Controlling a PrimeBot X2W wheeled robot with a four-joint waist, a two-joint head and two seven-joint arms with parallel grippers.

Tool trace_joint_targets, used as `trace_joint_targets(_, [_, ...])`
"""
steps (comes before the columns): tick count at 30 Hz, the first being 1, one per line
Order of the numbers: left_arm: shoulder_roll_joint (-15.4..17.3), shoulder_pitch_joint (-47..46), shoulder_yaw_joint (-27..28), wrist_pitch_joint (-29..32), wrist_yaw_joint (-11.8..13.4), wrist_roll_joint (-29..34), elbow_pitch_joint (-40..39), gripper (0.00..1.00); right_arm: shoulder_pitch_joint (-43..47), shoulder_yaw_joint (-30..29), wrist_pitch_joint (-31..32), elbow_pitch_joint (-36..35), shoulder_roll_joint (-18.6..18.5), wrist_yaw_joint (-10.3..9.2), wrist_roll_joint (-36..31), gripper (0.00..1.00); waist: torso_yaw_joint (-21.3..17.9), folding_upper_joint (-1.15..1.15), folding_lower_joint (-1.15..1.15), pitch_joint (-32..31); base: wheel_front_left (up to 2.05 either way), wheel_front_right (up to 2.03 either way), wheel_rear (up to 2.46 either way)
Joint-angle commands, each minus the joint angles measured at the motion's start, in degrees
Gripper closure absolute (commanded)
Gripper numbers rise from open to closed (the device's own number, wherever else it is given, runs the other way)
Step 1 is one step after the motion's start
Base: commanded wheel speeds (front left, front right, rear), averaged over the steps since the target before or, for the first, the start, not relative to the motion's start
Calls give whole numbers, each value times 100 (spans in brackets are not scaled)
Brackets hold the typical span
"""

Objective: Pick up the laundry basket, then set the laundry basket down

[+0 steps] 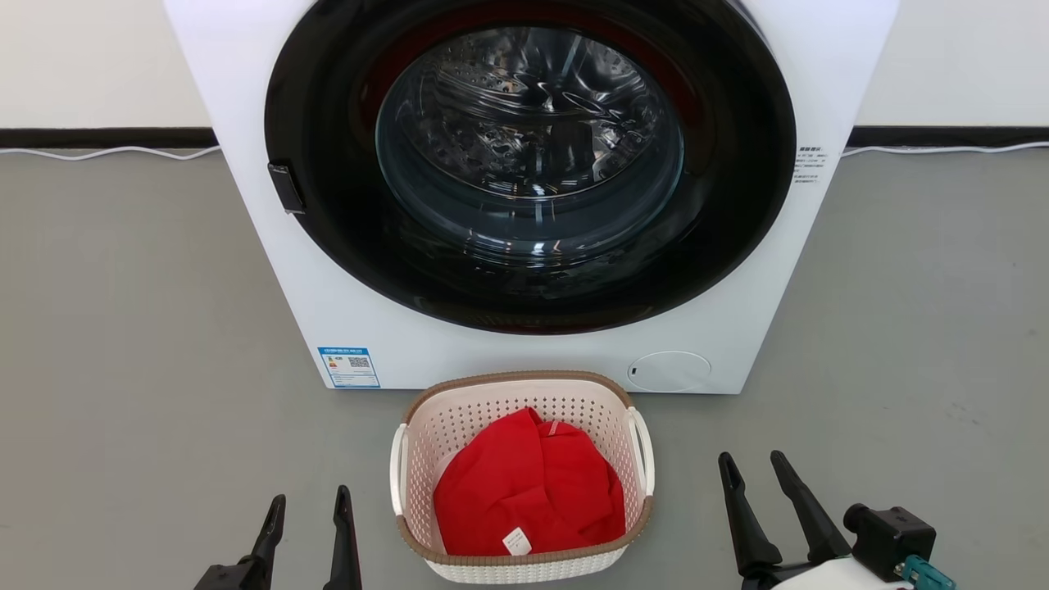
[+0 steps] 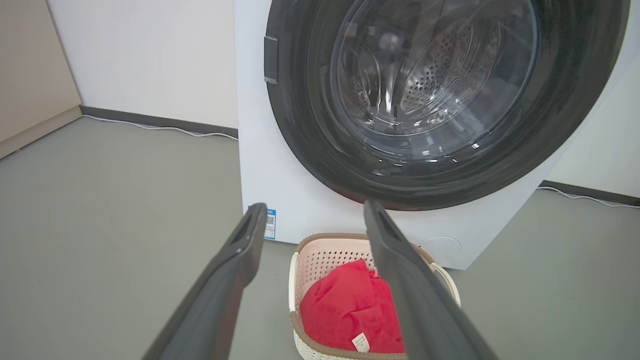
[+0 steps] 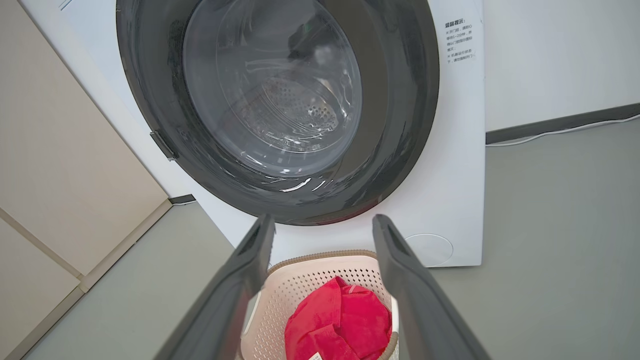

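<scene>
The laundry basket [image 1: 459, 426] is set on the grey floor [image 1: 123, 328], just before the white washer [image 1: 270, 270], whose top is cut off. Its bottom is hidden by a red garment [image 1: 529, 487] bearing a white tag. The left gripper [image 1: 311, 496] and the right gripper [image 1: 751, 457] are held either side of it, apart from its handles, fingers parted and empty; their bases are cropped by the lower edge.
</scene>
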Motion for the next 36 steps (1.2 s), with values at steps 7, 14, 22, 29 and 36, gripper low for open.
trace_joint_targets(7, [31,-200,170,-30,12,139,-214,0,-95,111,-55,-163,4,21,58,0,4,0,0,29,0,0,0])
trace_joint_targets(14, [31,-217,140,-30,74,202,-242,0,-120,111,-55,-150,4,21,70,0,7,0,0,55,0,0,0])
trace_joint_targets(22, [31,-254,120,-30,52,227,-239,0,-151,95,-55,-162,4,21,71,0,-14,0,0,92,0,0,0])
trace_joint_targets(29, [-46,9,-44,26,-17,-43,182,100,49,-18,28,205,-4,-6,112,100,-14,0,0,94,0,0,0])
trace_joint_targets(36, [-13,-64,-4,121,-83,-520,199,100,20,-63,121,162,-31,-5,549,100,-25,0,7,71,0,0,0])
